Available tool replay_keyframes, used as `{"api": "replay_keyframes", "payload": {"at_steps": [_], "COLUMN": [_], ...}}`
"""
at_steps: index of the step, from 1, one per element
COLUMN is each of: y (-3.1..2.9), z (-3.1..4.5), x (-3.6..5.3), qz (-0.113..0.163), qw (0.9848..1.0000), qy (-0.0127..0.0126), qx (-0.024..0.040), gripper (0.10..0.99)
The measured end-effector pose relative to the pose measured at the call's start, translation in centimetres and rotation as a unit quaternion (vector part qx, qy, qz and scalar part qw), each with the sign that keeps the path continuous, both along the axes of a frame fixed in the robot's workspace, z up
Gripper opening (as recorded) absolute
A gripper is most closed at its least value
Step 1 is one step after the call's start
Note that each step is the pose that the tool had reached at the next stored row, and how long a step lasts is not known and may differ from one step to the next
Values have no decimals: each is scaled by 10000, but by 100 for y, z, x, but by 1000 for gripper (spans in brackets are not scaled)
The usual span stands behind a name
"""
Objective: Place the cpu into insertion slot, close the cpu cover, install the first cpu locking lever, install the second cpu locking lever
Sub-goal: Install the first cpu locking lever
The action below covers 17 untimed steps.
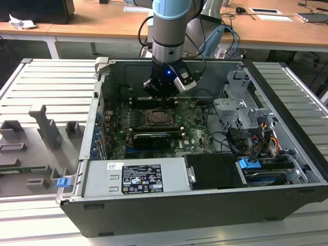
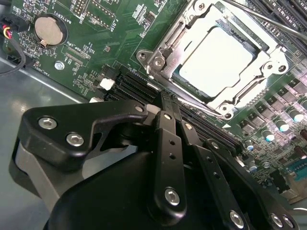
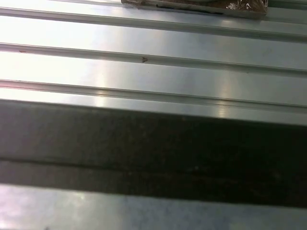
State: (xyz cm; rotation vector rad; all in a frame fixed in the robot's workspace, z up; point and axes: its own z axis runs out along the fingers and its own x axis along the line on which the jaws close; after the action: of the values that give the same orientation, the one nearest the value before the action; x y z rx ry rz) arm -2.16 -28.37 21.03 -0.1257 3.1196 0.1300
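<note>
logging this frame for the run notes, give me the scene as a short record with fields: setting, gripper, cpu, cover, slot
setting: open computer case lying on a ribbed metal table, motherboard facing up
gripper: gripper shut, holding nothing, fingertips together beside the socket, above the black slots
cpu: cpu lies flat in the socket, silver top facing up
cover: cpu cover lies down around the chip
slot: insertion slot sits mid-board, below the arm in the exterior view
</note>
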Motion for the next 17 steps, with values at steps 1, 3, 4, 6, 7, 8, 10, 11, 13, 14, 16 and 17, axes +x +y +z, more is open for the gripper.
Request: {"api": "replay_keyframes", "payload": {"at_steps": [1,3,4,6,7,8,10,11,13,14,16,17], "y": [0,1,1,0,0,0,0,0,0,0,0,0], "z": [-1,-8,-11,-19,-24,-28,-38,-43,-52,-57,-64,-67], "x": [0,1,0,0,0,0,1,1,4,6,7,7], "qz": [0,0,0,0,0,0,0,0,0,0,1,1], "qw": [10000,10000,10000,10000,10000,10000,10000,10000,10000,10000,10000,10000], "qy": [0,-1,-1,0,0,-1,0,0,0,0,1,1], "qx": [0,2,1,1,1,1,1,1,-4,-14,-29,-36], "gripper": [106,106,106,106,106,106,106,106,106,106,106,106]}}
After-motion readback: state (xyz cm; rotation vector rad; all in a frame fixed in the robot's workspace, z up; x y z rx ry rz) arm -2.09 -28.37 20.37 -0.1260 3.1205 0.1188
